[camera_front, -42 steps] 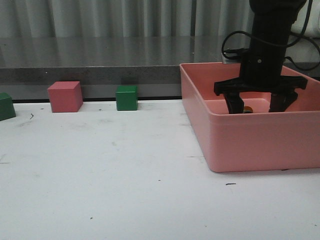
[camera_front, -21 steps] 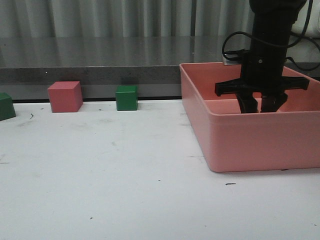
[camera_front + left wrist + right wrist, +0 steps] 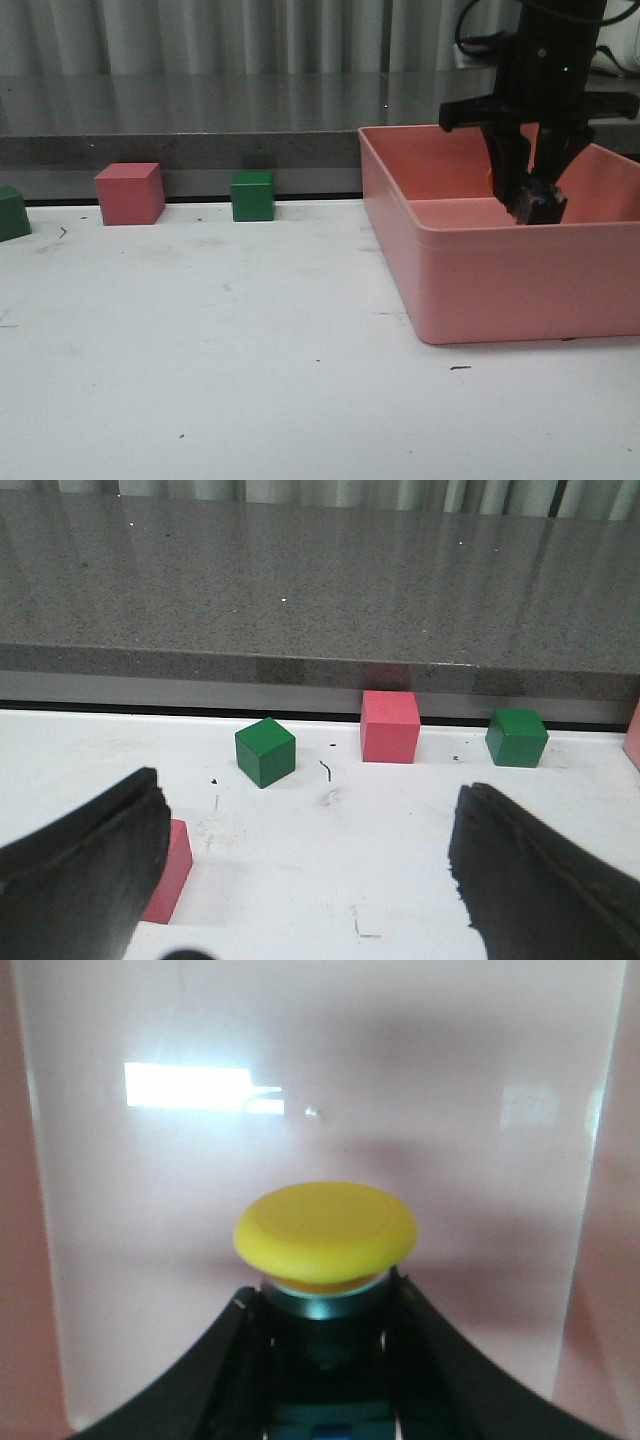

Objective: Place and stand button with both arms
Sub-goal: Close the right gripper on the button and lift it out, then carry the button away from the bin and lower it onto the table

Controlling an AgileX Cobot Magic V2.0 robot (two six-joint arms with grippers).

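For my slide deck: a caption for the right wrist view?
Right gripper holds the yellow-capped button above the pink bin's floor.

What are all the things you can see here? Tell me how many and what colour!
button: one, yellow cap on a dark body, held up inside the pink bin
bin: one, pink, on the right side of the table
green cubes: two, at the back of the table
pink cubes: two, one at the back between green cubes, one nearer the left gripper
table: one, white with small dark marks
counter: one, grey, behind the table
left gripper: one, black, open over the table
right gripper: one, black, shut on the button
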